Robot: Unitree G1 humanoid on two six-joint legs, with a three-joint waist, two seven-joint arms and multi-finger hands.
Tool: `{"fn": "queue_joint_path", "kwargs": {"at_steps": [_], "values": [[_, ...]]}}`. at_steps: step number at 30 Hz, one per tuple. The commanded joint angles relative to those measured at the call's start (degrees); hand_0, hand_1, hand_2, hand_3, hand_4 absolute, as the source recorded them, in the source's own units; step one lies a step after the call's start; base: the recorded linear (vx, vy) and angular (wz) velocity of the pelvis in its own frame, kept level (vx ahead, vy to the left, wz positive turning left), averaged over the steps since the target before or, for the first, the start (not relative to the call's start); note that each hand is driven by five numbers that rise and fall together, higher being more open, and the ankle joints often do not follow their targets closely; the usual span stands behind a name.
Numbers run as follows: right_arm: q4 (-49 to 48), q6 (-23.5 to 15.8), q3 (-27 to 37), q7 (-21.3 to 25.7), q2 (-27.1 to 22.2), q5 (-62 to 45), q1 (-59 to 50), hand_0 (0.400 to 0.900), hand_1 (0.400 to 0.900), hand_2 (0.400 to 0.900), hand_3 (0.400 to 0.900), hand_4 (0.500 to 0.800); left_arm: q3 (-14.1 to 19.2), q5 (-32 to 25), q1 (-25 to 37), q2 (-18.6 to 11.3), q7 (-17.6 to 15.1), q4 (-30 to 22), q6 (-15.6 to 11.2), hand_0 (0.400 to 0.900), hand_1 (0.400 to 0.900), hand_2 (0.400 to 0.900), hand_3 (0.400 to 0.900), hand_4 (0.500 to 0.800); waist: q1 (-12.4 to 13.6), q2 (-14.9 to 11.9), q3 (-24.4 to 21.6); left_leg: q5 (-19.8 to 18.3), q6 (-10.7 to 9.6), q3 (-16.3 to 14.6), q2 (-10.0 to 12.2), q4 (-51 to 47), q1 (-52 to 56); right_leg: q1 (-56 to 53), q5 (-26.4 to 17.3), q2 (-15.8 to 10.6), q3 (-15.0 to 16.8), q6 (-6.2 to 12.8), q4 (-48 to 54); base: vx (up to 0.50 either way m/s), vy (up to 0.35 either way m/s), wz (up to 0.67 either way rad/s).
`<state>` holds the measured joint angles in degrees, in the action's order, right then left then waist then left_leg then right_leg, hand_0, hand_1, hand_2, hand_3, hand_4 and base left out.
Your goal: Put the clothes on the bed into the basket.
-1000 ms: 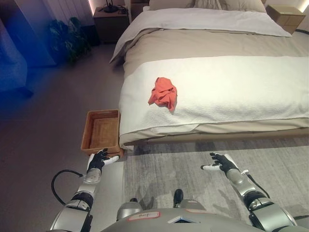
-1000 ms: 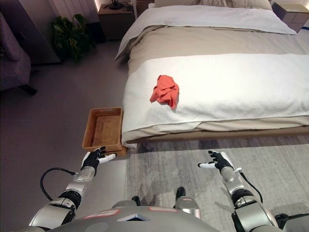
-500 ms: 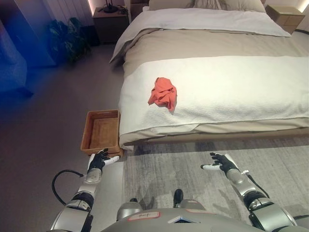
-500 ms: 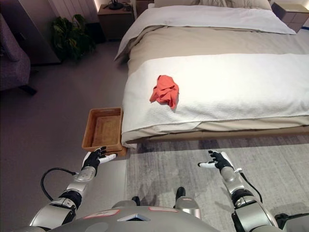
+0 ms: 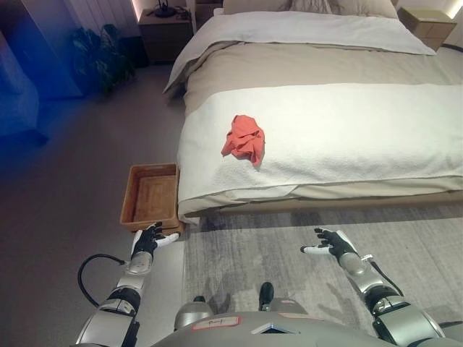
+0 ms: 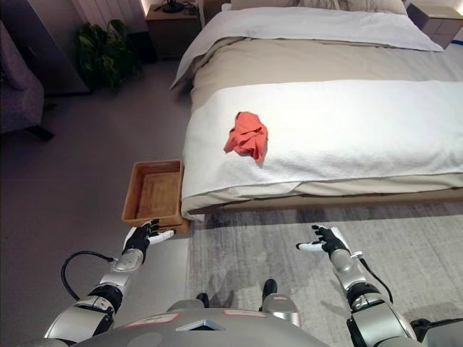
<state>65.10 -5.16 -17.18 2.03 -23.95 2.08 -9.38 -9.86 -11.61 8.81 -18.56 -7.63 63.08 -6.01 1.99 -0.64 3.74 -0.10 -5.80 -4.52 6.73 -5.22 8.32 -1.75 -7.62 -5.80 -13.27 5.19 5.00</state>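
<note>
A crumpled red-orange garment [image 5: 244, 138] lies on the white blanket of the bed [image 5: 347, 137], near the bed's left side. An empty woven brown basket [image 5: 150, 196] stands on the floor at the bed's left corner. My left hand [image 5: 148, 239] is open and hovers just in front of the basket's near edge. My right hand [image 5: 329, 243] is open and hovers over the grey rug, well short of the bed. Both hands hold nothing.
A grey rug [image 5: 289, 249] lies before the bed. A potted plant [image 6: 105, 54] and a dark nightstand [image 6: 172, 29] stand at the far left. A dark armchair [image 6: 18, 90] is at the left edge. A second nightstand [image 5: 427, 23] is at the far right.
</note>
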Motion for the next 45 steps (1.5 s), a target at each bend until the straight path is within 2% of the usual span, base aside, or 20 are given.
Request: {"fn": "queue_joint_path", "kwargs": {"at_steps": [1, 6, 9, 11, 12, 14, 16, 19, 22, 24, 29, 31, 33, 34, 35, 36, 38, 40, 43, 45], "values": [[0.8, -2.6, -0.5, 0.7, 0.5, -3.0, -5.9, 0.9, 0.9, 0.9, 0.9, 0.8, -1.0, -0.5, 6.7, -3.1, -0.2, -0.3, -3.6, 0.9, 0.9, 0.9, 0.9, 0.8, 0.7, -3.1, 0.7, -0.7, -2.2, -3.0, 2.1, 0.2, 0.6, -3.2, 1.1, -7.6, 1.6, 6.02, -1.8, 0.01, 0.075, 0.03], [1.3, -2.2, -0.7, -0.7, 0.6, -3.7, -7.0, 0.9, 0.9, 0.9, 0.9, 0.8, -0.8, -1.1, 6.7, -3.5, 0.5, 0.2, -3.7, 0.9, 0.9, 0.9, 0.9, 0.8, 0.6, -3.4, 0.8, -1.8, -0.1, -3.0, -0.4, 0.6, 0.9, -1.1, 1.4, -10.2, 4.3, 6.79, -5.6, 0.01, 0.129, -0.04], [1.5, -1.9, -0.9, -1.4, 0.1, -3.7, -7.4, 0.9, 0.9, 0.9, 0.9, 0.8, -0.7, -1.5, 6.7, -3.7, 0.8, -0.1, -3.7, 0.9, 0.9, 0.9, 0.9, 0.8, 0.8, -3.6, 1.3, -3.4, 1.8, -2.4, -3.2, 3.2, -0.3, 1.1, -0.2, -13.3, 6.7, 7.56, -9.7, -0.02, 0.194, -0.06], [1.3, -1.8, -0.4, -1.6, -0.3, -4.4, -7.2, 0.9, 0.9, 0.9, 0.9, 0.8, -0.8, -1.8, 6.4, -3.8, 1.1, -1.0, -3.7, 0.9, 0.9, 0.9, 0.9, 0.8, 0.8, -3.5, 1.5, -5.0, 3.9, -1.5, -5.9, 4.6, -0.8, 4.0, -4.0, -15.9, 9.4, 7.47, -15.6, 0.01, 0.277, 0.07], [0.9, -1.8, -0.3, -1.9, -0.4, -4.7, -6.9, 0.9, 0.9, 0.9, 0.9, 0.8, -0.8, -1.8, 6.3, -3.8, 1.2, -1.6, -3.7, 0.9, 0.9, 0.9, 0.9, 0.8, 0.6, -3.3, 1.8, -5.3, 4.9, -1.2, -7.0, 4.9, -0.6, 6.1, -7.0, -16.8, 11.0, 6.62, -19.3, 0.01, 0.316, 0.18], [0.3, -1.7, -0.9, -1.9, -0.8, -4.3, -7.2, 0.9, 0.9, 0.9, 0.9, 0.8, -1.2, -1.3, 6.8, -4.2, 1.6, -2.5, -3.5, 0.9, 0.9, 0.9, 0.9, 0.8, 0.0, -2.6, 3.6, -5.8, 6.6, -0.4, -8.1, 5.8, -0.3, 10.2, -11.2, -16.5, 13.6, 5.3, -26.8, -0.02, 0.312, 0.14], [0.0, -1.5, -1.0, -2.2, -0.7, -4.7, -7.8, 0.9, 0.9, 0.9, 0.9, 0.8, -1.3, -0.5, 7.4, -4.9, 1.7, -2.1, -3.2, 0.9, 0.9, 0.9, 0.9, 0.8, -0.5, -1.9, 4.4, -6.8, 7.2, -1.1, -8.4, 5.8, 0.9, 14.5, -10.3, -16.6, 11.8, 5.04, -28.9, 0.07, 0.211, -0.06], [-0.5, -1.6, -0.8, -2.8, -0.6, -5.7, -8.1, 0.9, 0.9, 0.9, 0.9, 0.8, -0.1, -1.0, 7.3, -5.2, 1.8, -1.3, -3.4, 0.9, 0.9, 0.9, 0.9, 0.8, -1.9, -2.3, 4.3, -8.6, 6.5, -1.2, -9.5, 4.7, 4.3, 18.2, -10.0, -16.6, 8.9, 6.39, -20.4, 0.28, 0.034, 0.05], [-0.2, -1.8, -0.6, -2.6, -0.1, -6.3, -8.6, 0.9, 0.9, 0.9, 0.9, 0.8, 0.7, -0.9, 7.9, -5.3, 1.6, 0.1, -3.5, 0.9, 0.9, 0.9, 0.9, 0.8, -3.8, -3.0, 5.3, -10.6, 5.5, 0.5, -9.6, 3.4, 8.4, 20.7, -12.4, -14.3, 8.5, 8.76, -9.0, 0.32, -0.017, 0.19], [-0.2, -1.7, -0.6, -2.3, 0.3, -6.2, -8.7, 0.9, 0.9, 0.9, 0.9, 0.8, 1.1, -1.1, 8.0, -5.1, 1.6, 0.4, -3.5, 0.9, 0.9, 0.9, 0.9, 0.8, -4.6, -2.7, 5.5, -11.6, 4.9, 1.0, -8.9, 2.8, 10.3, 21.6, -13.6, -12.4, 8.2, 9.64, -4.4, 0.3, 0.003, 0.27], [-1.7, -1.5, -0.2, -2.2, 0.1, -6.3, -8.0, 0.9, 0.9, 0.9, 0.9, 0.8, 0.7, -1.0, 8.1, -4.6, 1.6, -0.2, -3.6, 0.9, 0.9, 0.9, 0.9, 0.8, -6.3, -2.6, 4.9, -14.1, 3.8, 3.3, -7.2, 1.4, 14.7, 23.7, -14.4, -9.2, 9.1, 9.81, -1.3, 0.31, -0.031, 0.35], [-3.1, -1.5, 0.1, -2.5, -0.4, -6.5, -6.5, 0.9, 0.9, 0.9, 0.9, 0.8, 0.1, -1.2, 8.4, -4.6, 1.5, -0.5, -3.5, 0.9, 0.9, 0.9, 0.9, 0.8, -7.8, -2.9, 4.2, -15.8, 2.7, 5.3, -5.4, 0.3, 18.5, 24.2, -15.8, -8.2, 10.8, 9.81, -3.0, 0.47, -0.109, 0.54], [-3.1, -1.6, 0.7, -2.7, -1.0, -7.3, -5.4, 0.9, 0.9, 0.9, 0.9, 0.8, -0.3, -1.1, 8.7, -4.8, 1.1, -1.6, -3.3, 0.9, 0.9, 0.9, 0.9, 0.8, -8.3, -2.4, 3.1, -15.4, 1.3, 5.9, -2.6, 1.4, 19.9, 25.6, -13.2, -8.0, 9.3, 9.0, -6.1, 0.38, -0.175, 0.63], [-3.6, -1.8, 0.7, -2.5, -1.2, -7.6, -5.4, 0.9, 0.9, 0.9, 0.9, 0.8, -0.9, -1.7, 9.1, -4.4, 1.0, -2.1, -3.1, 0.9, 0.9, 0.9, 0.9, 0.8, -9.3, -2.1, 2.8, -14.8, 0.7, 5.8, -1.5, 2.2, 19.5, 25.2, -13.5, -6.9, 9.7, 8.78, -6.0, 0.34, -0.252, 0.71], [-4.0, -2.2, 1.0, -2.4, -1.5, -7.9, -5.0, 0.9, 0.9, 0.9, 0.9, 0.8, -1.1, -1.9, 9.5, -4.4, 1.1, -2.2, -3.1, 0.9, 0.9, 0.9, 0.9, 0.8, -9.9, -1.7, 2.3, -13.0, -0.7, 5.4, 0.6, 4.1, 18.8, 24.3, -12.1, -5.6, 9.1, 8.0, -6.6, 0.35, -0.225, 0.79], [-4.1, -2.4, 1.4, -2.1, -2.1, -8.7, -5.0, 0.9, 0.9, 0.9, 0.9, 0.8, -1.4, -3.3, 9.5, -3.7, 0.9, -3.0, -3.4, 0.9, 0.9, 0.9, 0.9, 0.8, -10.6, -0.9, 2.4, -10.9, -1.3, 6.7, 2.2, 6.9, 17.7, 25.7, -12.0, -4.6, 9.8, 7.58, -10.0, 0.31, -0.159, 0.66], [-5.0, -2.5, 1.4, -1.9, -3.4, -8.9, -4.8, 0.9, 0.9, 0.9, 0.9, 0.8, -2.8, -5.5, 11.3, -2.6, 0.8, -2.9, -3.5, 0.9, 0.9, 0.9, 0.9, 0.8, -11.6, 0.0, 2.3, -5.6, -2.0, 7.0, 3.4, 9.3, 15.0, 26.6, -9.3, -3.4, 9.4, 6.11, -13.0, 0.25, -0.109, 0.55], [-5.4, -3.3, 2.5, -1.8, -4.2, -10.4, -4.1, 0.9, 0.9, 0.9, 0.9, 0.8, -2.5, -6.7, 12.4, -2.0, 0.3, -2.0, -4.0, 0.9, 0.9, 0.9, 0.9, 0.8, -12.2, 0.7, 1.7, -0.3, -3.0, 7.6, 5.0, 8.7, 14.2, 27.2, -7.6, -2.6, 8.1, 5.13, -12.7, 0.22, -0.14, 0.21], [-3.7, -3.1, 2.4, -1.6, -4.6, -10.1, -4.2, 0.9, 0.9, 0.9, 0.9, 0.8, -2.9, -6.0, 13.4, -2.2, 0.3, -0.6, -4.0, 0.9, 0.9, 0.9, 0.9, 0.8, -12.1, 1.4, 0.7, 8.5, -4.4, 8.3, 7.1, 9.5, 12.7, 26.7, -5.6, -0.1, 8.1, 3.25, -12.8, 0.24, -0.189, -0.03], [-3.1, -3.0, 2.1, -2.0, -4.9, -9.6, -3.9, 0.9, 0.9, 0.9, 0.9, 0.8, -2.5, -5.8, 13.2, -2.8, 0.9, -0.6, -3.7, 0.9, 0.9, 0.9, 0.9, 0.8, -11.5, 1.4, 0.3, 14.3, -5.1, 8.1, 8.0, 14.9, 11.0, 24.1, -3.4, 2.2, 8.1, 1.13, -12.4, 0.33, -0.305, -0.07]]}}
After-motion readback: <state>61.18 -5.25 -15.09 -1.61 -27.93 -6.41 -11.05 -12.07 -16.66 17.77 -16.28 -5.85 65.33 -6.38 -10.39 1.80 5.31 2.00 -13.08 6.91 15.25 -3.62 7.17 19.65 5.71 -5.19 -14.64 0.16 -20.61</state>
